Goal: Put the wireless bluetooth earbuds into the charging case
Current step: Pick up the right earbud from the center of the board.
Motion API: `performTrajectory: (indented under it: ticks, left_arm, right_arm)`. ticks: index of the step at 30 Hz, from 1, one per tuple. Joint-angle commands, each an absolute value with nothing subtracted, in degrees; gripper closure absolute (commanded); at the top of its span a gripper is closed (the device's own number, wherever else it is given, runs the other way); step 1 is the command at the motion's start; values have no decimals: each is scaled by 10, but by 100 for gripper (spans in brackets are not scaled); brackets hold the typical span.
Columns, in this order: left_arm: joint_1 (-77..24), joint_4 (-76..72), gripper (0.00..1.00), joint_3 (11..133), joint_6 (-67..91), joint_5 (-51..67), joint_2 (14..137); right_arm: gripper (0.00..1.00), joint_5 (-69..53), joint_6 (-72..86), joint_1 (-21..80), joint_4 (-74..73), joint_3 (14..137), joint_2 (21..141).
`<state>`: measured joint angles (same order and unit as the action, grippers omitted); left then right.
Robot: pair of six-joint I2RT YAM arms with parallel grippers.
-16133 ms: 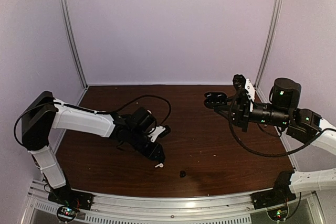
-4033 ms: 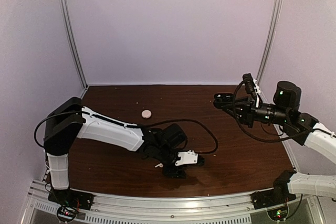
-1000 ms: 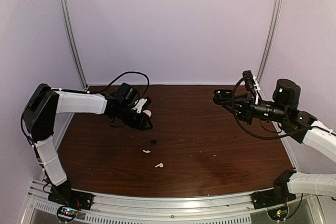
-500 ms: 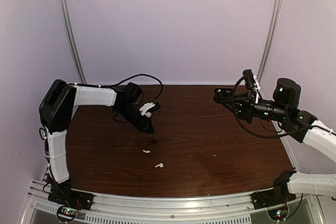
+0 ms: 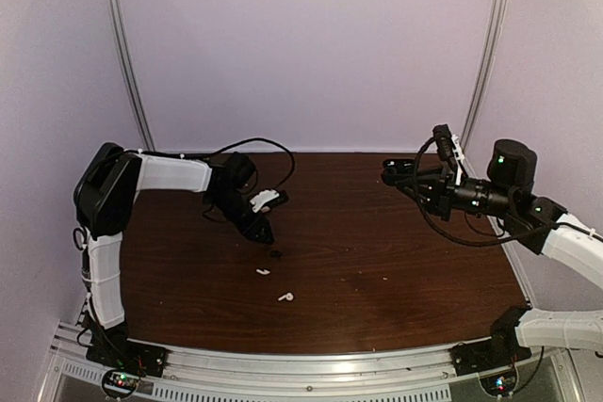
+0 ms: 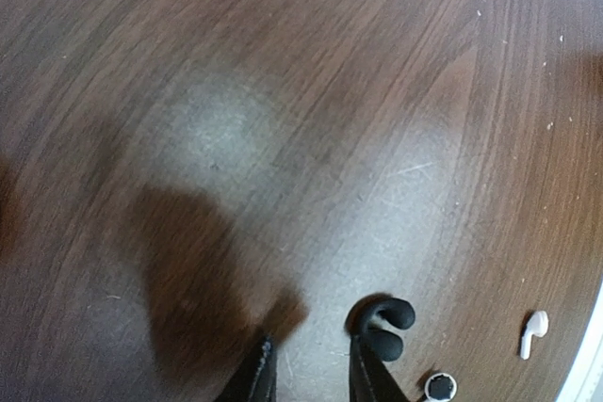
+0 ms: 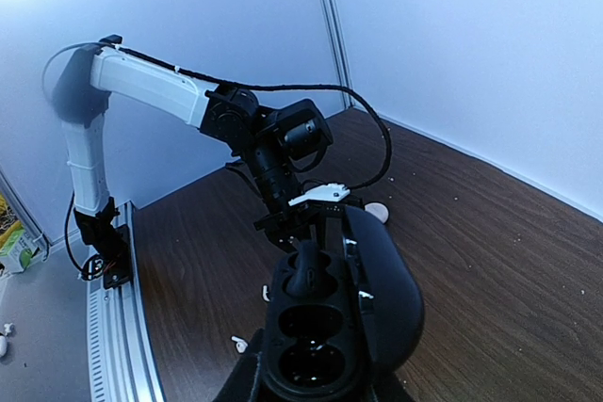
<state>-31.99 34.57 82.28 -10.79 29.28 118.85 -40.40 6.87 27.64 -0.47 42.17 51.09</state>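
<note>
— Where are the case and the earbuds found?

— The charging case (image 7: 330, 327) is held open above the far right of the table, clamped from both sides by the right gripper (image 5: 412, 179). A seated black earbud (image 7: 304, 275) is seen standing in its farther pocket, and the nearer pocket shows as a dark hollow. The loose black earbud (image 6: 384, 327) lies on the wood left of centre, just beside one fingertip of the left gripper (image 6: 311, 378). Whether it is touched cannot be told.

— How are the arms posed?

— The left arm's white forearm is stretched rightward from a tall shoulder at the left edge, with the wrist bent down. Its fingers are set a narrow gap apart, low over the wood, with nothing between them. The right arm is held level and pointed leftward.

— What room is offered for moving?

— A wide stretch of bare wood is seen between the two grippers. The farther white earbud (image 5: 263, 271) and the nearer white earbud (image 5: 285, 297) lie nearer than the black one. A pale pink case (image 7: 377, 211) is seen just beside the left wrist, on its far side.

— And the surface and room?

— The table (image 5: 396, 270) is dark brown wood grain, marked by pale glare patches. It is enclosed by lilac walls (image 5: 311, 44) and metal posts (image 5: 127, 54), with an aluminium rail (image 5: 311, 364) along the near edge.
</note>
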Motion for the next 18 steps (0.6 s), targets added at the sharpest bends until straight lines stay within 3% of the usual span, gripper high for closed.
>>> performTrajectory:
  ticks: [1, 18]
  left_arm:
    - [-330, 345, 73, 838, -124, 286, 1196]
    - [-363, 343, 74, 815, -147, 236, 1194]
  right_arm:
    - [100, -400, 71, 273, 4, 443, 514]
    - [100, -402, 64, 273, -10, 447, 512]
